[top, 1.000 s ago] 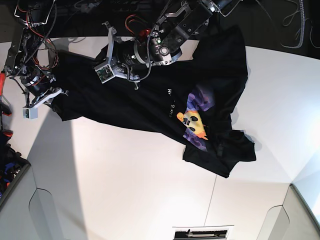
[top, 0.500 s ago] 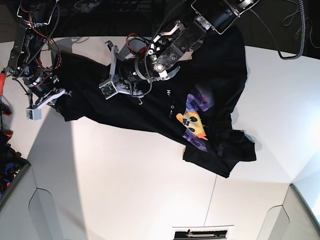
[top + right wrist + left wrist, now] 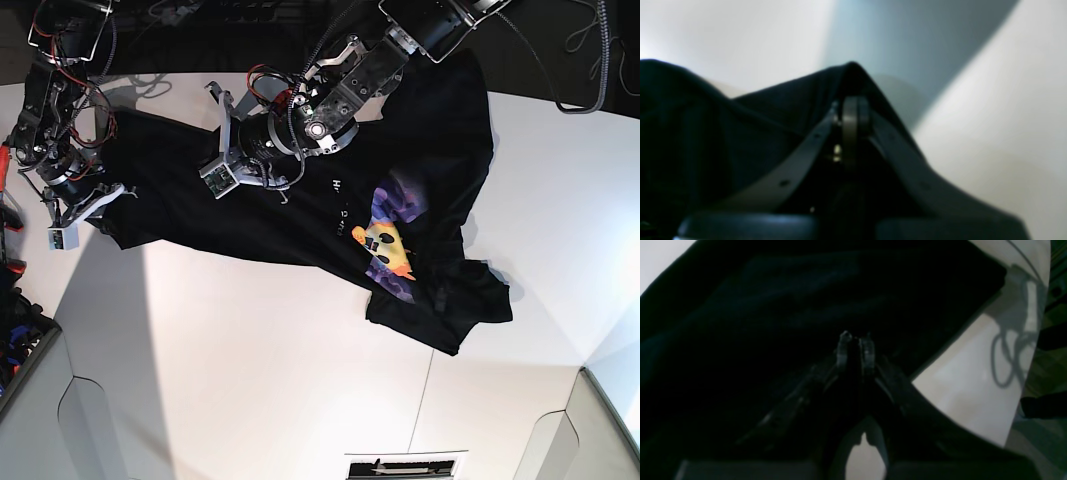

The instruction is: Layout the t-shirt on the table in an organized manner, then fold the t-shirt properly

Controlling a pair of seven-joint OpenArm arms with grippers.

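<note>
We have both arms at the t-shirt (image 3: 300, 210), which lies stretched in a crooked diagonal band over the far half of the table (image 3: 250, 360), still rumpled and nowhere near squared up.

At the left of the base view, our right gripper (image 3: 88, 205) sits at the shirt's outer end. Its wrist camera shows the jaws pressed together with a peak of black cloth (image 3: 846, 76) tented directly over the tips, so we read it as clamped on that edge, the bare table just beyond it.

Further right, our left gripper (image 3: 262, 172) is held above the middle of the garment. In its own view the fingertips (image 3: 844, 340) stand almost together over black fabric; whether a fold is pinched between them we cannot tell, because everything there is dark.

Well to that gripper's right lies the sun-face graphic (image 3: 388, 245), half creased, and past it the lower end (image 3: 440, 305) is bunched and doubled on itself.

We judge the cloth light, limp and quick to wrinkle: it will drape and drag instead of sliding as a sheet, so pulling one point only skews it. Better holds are hem corners and shoulder seams, taken as a pair and drawn apart. Thin fabric may slip from a shallow pinch.
</note>
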